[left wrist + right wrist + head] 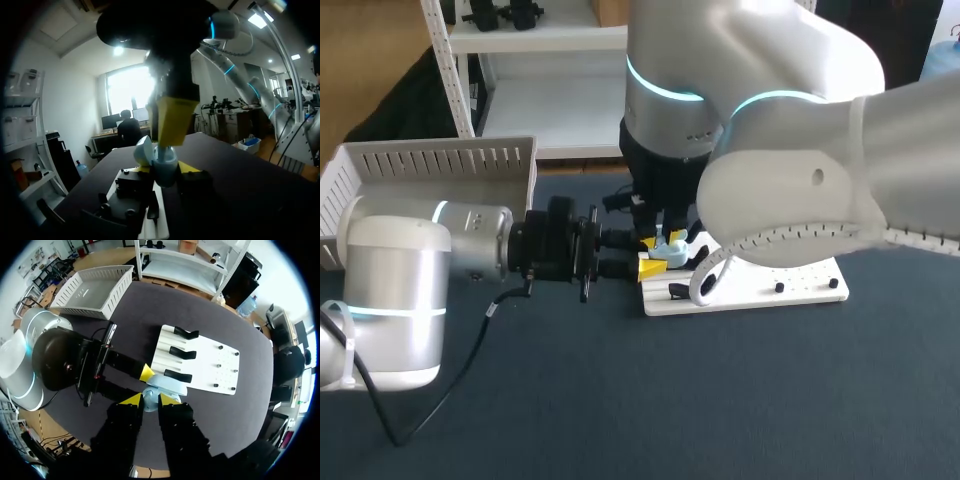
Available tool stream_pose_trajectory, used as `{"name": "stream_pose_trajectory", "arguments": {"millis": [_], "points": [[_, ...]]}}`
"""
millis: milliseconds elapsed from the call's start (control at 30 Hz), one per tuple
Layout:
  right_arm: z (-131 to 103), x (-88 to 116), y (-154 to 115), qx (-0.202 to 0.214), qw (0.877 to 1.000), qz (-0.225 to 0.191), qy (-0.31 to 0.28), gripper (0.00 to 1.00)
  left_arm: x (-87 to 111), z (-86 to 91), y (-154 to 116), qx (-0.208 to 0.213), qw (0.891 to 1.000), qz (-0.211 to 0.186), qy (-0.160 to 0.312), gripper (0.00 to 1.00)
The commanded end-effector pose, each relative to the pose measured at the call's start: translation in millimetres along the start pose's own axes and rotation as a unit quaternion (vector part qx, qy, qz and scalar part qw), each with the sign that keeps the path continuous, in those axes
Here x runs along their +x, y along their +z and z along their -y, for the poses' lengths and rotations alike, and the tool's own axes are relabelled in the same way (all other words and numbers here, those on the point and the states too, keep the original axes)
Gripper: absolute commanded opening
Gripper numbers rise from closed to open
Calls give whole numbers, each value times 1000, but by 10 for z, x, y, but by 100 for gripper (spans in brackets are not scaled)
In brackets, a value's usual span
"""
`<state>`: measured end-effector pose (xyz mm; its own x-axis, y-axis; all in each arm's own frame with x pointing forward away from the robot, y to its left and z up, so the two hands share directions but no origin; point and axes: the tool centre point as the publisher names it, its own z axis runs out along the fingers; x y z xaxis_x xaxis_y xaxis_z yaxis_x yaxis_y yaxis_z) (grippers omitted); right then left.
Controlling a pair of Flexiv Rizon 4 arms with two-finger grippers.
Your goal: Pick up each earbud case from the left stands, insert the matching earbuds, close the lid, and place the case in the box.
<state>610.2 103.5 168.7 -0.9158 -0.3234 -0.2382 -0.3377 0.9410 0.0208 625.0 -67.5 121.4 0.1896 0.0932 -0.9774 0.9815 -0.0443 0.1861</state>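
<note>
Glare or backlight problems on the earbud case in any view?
Left wrist view: strong light from behind turns the right arm into a silhouette, flare at its wrist; earbud case readable. Head view: even, no glare, but that arm hides part of the stand board. Right wrist view: even, case clear.

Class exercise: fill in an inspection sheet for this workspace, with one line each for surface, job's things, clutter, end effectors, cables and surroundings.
surface: dark table bearing a white stand board.
job's things: light blue earbud case, lid open, by the board's edge; three black stands on the board, no cases on them; white box at the table's far left.
clutter: nothing seen.
end effectors: left end effector shut on the case; right end effector shut on the case from above.
cables: black cable lying across the table's left side.
surroundings: nothing seen reaching over the table.
</note>
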Motion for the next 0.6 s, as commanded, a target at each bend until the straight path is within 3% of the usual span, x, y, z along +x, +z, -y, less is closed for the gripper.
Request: {"name": "stream_pose_trajectory", "arguments": {"millis": [33, 600], "points": [[-5, 25, -30, 0, 1000, 8, 0, 0, -1, -6, 9, -1, 1000, 0, 0, 0], [-24, 8, 74, 5, 1000, -4, -12, 0, -1, -6, 9, -1, 1000, 0, 0, 0]]}}
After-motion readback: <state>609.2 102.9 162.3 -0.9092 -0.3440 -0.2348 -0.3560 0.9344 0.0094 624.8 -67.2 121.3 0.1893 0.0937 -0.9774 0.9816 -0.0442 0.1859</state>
